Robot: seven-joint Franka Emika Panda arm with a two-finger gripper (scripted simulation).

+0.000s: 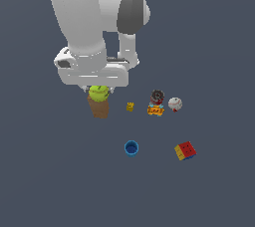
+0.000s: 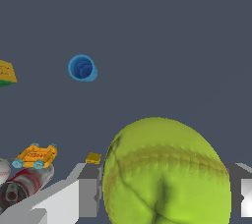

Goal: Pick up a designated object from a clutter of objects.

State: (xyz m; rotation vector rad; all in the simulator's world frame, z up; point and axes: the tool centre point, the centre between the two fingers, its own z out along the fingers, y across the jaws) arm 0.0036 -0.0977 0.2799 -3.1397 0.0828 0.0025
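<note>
Nearest in the exterior view sit the blue plastic cup (image 1: pixel 131 148) and multicoloured puzzle cube (image 1: pixel 185 151), then the tiny yellow piece (image 1: pixel 130 106), red-orange can (image 1: pixel 157 102) and white baseball (image 1: pixel 175 103), while the downward-pointing gripper (image 1: pixel 99 91) clasps the yellow-green softball above the brown cardboard box (image 1: pixel 99 109).
</note>
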